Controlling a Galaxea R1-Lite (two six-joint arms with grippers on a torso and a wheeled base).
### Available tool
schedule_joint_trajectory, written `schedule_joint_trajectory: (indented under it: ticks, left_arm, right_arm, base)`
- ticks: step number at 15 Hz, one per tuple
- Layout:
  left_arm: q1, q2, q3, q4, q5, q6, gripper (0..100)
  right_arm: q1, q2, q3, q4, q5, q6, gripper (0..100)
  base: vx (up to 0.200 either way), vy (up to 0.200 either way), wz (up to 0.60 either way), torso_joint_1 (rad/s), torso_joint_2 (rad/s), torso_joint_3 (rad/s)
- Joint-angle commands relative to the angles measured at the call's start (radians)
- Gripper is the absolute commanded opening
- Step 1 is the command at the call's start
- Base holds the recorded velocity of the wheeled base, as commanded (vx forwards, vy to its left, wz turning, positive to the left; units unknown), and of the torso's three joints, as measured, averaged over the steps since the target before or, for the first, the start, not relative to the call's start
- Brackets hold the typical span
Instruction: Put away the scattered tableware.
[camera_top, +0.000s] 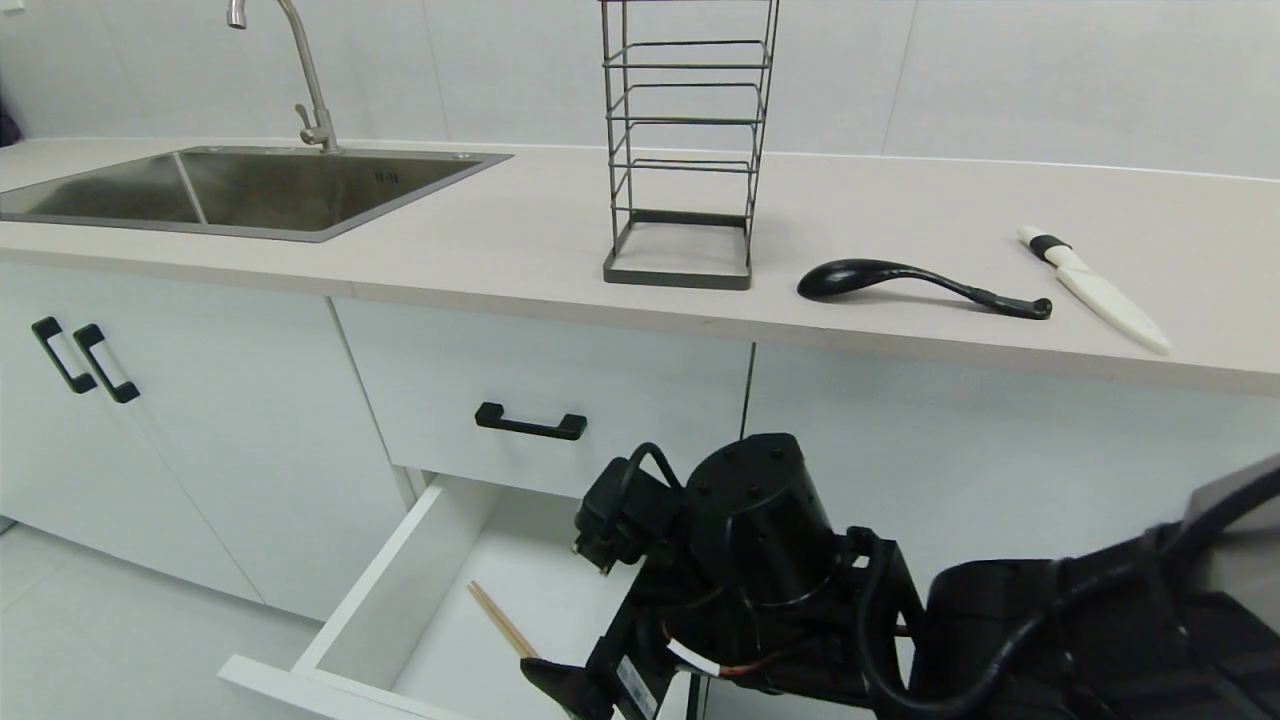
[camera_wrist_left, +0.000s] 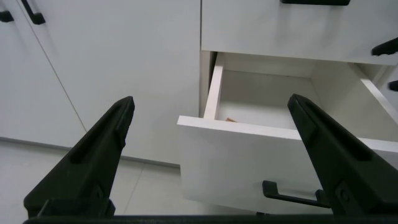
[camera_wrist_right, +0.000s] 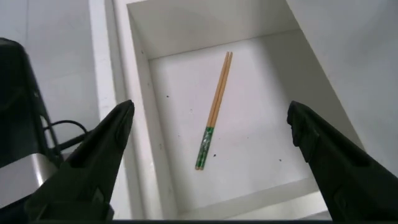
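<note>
— Head view first. What's on the tabletop?

— One black ladle and one white knife, near each other but apart, both to the right of one wire rack. Farther left, one sink with one faucet. Below, one drawer pulled open, with one pair of chopsticks flat on its floor.

— And from the left wrist?

— Spread wide with nothing held, the left claw, out in front of the open drawer's front panel and apart from it.

— From the right wrist?

— Likewise wide open and empty, the right claw, hanging directly above the drawer floor. Two sticks beneath it, side by side, touched by neither finger.

— So, the step in hand?

— Probably getting clear of the drawer to fetch the next piece. Lift straight up first. Swing only once above the drawer walls, and mind the tabletop's overhanging edge on the way. Take the ladle next, judged the nearer piece. Close across the middle of its handle rather than on the rounded bowl, which is likely to slip. For the knife, grip the end with the dark band, taken to be the handle, well away from the blade. Set each piece down low and flat beside the chopsticks, never dropped on top.

— Count left to store?

— Two: one ladle, one knife. One pair of chopsticks already in.
</note>
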Motion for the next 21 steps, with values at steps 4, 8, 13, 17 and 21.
schedule_joint_trajectory:
  ticks: [4,8,13,17,21]
  left_arm:
    - [0.0,0.001,0.0,0.0,0.0,0.0,100]
    - [0.0,0.001,0.0,0.0,0.0,0.0,100]
    - [0.0,0.001,0.0,0.0,0.0,0.0,100]
    - [0.0,0.001,0.0,0.0,0.0,0.0,100]
    - [0.0,0.001,0.0,0.0,0.0,0.0,100]
  right_arm:
    - [0.012,-0.138,0.118,-0.012,-0.096,0.068,100]
    - [0.013,-0.181,0.173,-0.012,-0.144,0.075,100]
    - [0.026,-0.206,0.207,-0.007,-0.157,0.064,100]
    - [0.032,-0.232,0.242,-0.006,-0.157,0.063,100]
    - [0.036,-0.232,0.241,-0.006,-0.156,0.064,100]
  base:
    - [0.0,0.0,0.0,0.0,0.0,0.0]
    - [0.0,0.0,0.0,0.0,0.0,0.0]
    - [0.0,0.0,0.0,0.0,0.0,0.0]
    - [0.0,0.0,0.0,0.049,-0.06,-0.015]
    - [0.0,0.0,0.0,0.229,-0.1,-0.132]
